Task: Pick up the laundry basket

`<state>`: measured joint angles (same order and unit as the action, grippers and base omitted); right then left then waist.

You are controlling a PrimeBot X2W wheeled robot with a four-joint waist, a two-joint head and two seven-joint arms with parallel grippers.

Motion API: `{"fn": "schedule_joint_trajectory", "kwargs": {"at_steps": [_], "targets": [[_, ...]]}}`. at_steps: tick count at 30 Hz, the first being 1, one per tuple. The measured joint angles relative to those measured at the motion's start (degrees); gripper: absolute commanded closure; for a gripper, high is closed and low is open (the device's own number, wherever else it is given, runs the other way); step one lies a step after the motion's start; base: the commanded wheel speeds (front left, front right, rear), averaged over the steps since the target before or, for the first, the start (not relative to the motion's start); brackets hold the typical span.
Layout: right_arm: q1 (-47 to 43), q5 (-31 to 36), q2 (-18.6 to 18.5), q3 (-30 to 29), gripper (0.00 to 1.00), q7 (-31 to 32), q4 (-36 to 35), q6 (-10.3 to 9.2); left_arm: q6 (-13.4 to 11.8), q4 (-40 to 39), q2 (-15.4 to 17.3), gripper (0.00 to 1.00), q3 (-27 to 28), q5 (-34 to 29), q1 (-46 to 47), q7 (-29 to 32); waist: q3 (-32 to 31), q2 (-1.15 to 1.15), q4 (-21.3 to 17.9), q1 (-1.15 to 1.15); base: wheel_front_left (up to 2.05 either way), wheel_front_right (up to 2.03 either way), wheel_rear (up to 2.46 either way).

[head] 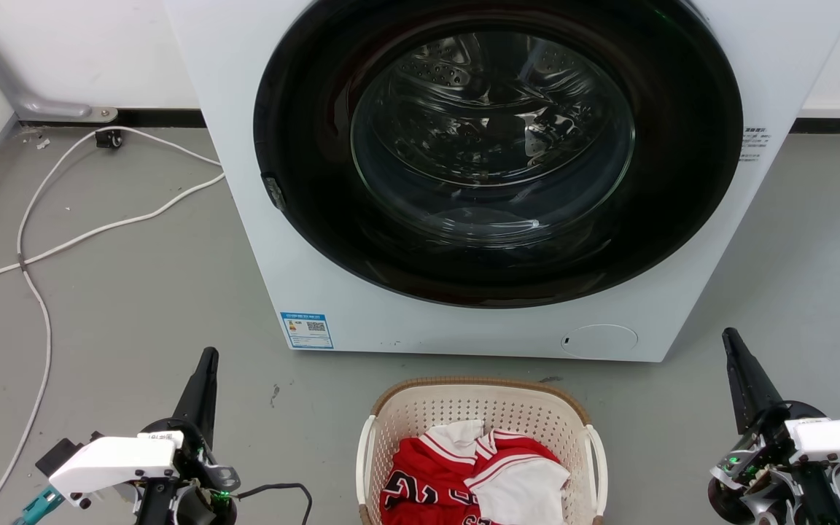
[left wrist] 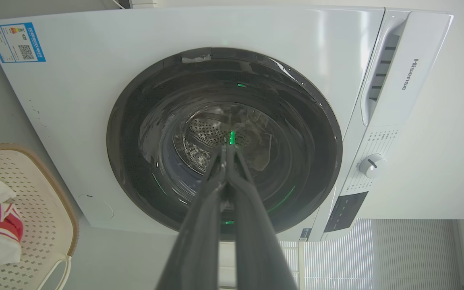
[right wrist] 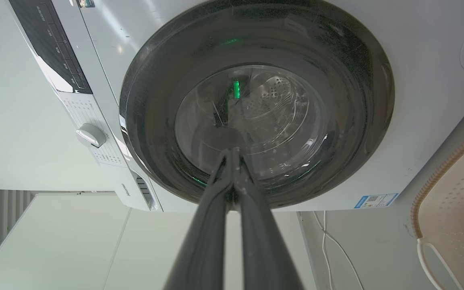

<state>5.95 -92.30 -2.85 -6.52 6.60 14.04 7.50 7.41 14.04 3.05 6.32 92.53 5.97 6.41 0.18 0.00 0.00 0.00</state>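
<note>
The cream laundry basket [head: 480, 408] with a brown rim and white side handles sits on the floor at the bottom centre of the head view, holding red and white clothes [head: 475, 477]. It also appears at the left edge of the left wrist view as the laundry basket [left wrist: 34, 201] and at the right edge of the right wrist view as the laundry basket [right wrist: 453, 201]. My left gripper [head: 208, 354] stands shut, well to the left of the basket. My right gripper [head: 728, 334] stands shut, well to its right. Both point toward the washing machine and hold nothing.
A white front-loading washing machine [head: 318, 240] with its dark round door [head: 496, 149] shut stands just beyond the basket. White cables [head: 41, 240] trail over the grey floor at the left. A grey pipe [head: 19, 95] runs along the back left wall.
</note>
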Motion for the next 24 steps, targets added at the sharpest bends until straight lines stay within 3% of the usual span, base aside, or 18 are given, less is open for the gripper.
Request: {"fn": "schedule_joint_trajectory", "kwargs": {"at_steps": [24], "targets": [[0.0,0.0,0.0,0.0,1.00,0.0,0.0,0.00,0.0,0.0,0.0,1.00,0.1,0.0,0.0,0.1,0.0,0.00,0.0,0.00,0.00,0.00,0.00]]}}
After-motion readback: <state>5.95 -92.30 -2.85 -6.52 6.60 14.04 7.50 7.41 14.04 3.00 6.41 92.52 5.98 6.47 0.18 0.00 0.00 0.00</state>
